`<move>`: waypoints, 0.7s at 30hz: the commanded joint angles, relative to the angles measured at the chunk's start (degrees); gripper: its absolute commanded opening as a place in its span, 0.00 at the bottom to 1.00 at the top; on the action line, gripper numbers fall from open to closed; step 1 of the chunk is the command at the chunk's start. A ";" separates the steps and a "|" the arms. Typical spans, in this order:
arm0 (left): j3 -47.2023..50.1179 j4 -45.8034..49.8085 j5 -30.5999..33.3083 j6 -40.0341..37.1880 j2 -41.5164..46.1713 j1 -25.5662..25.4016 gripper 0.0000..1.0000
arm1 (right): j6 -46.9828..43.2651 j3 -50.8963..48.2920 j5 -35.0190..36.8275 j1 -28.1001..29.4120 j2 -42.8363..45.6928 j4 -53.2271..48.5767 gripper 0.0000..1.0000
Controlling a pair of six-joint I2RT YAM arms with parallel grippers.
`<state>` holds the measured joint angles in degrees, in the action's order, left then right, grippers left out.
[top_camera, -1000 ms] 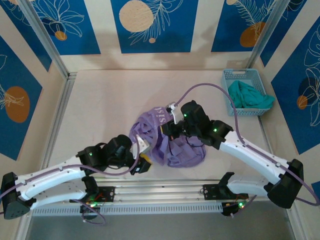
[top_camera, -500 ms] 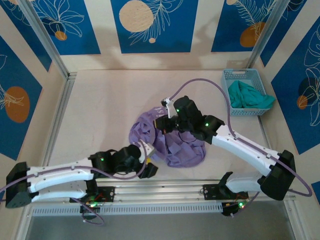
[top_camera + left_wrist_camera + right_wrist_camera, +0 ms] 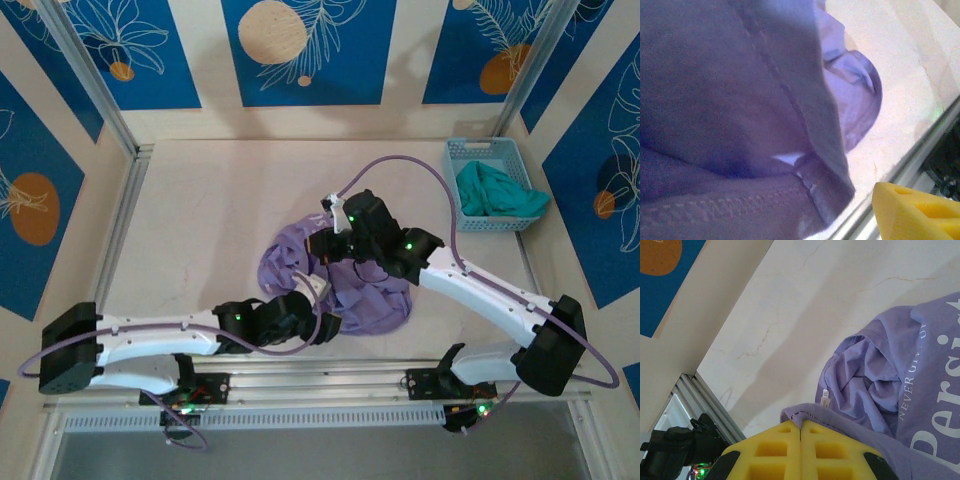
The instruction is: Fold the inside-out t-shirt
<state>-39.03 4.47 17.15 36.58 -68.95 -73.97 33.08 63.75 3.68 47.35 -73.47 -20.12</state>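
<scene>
The inside-out t-shirt lies crumpled in a lavender heap at the middle of the table, with white lettering and a small white tag showing. My right gripper hovers over the heap's back left part. In the right wrist view its yellow jaws are shut on a stitched hem of the shirt. My left gripper is at the heap's near left edge. In the left wrist view one yellow finger stands far off to the right, so the jaws are open; shirt fabric covers the other finger.
A light blue basket at the back right holds a teal garment. An aluminium rail runs along the table's near edge, close under the left gripper. Metal posts and blue patterned walls enclose the table.
My left arm has swung right along the near edge to the shirt's front and its jaws have opened. The right gripper has shifted a little left and back with the hem.
</scene>
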 commanded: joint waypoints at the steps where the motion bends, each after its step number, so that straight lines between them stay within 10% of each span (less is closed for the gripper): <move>1: -1.93 -2.79 4.88 2.63 -0.72 -0.47 0.70 | 0.93 0.79 0.27 -0.24 0.38 1.82 0.00; 17: 2.17 1.87 -0.22 -8.00 9.44 2.44 0.01 | -3.77 1.28 5.42 -3.71 4.97 -3.78 0.00; 21: 3.35 4.27 -4.78 -10.96 16.38 5.57 0.00 | -7.36 3.30 7.25 -3.93 5.86 -7.13 0.02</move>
<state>-36.64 6.11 16.71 29.85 -55.86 -70.19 29.52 64.23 8.45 43.51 -69.04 -24.14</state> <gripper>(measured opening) 0.046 0.059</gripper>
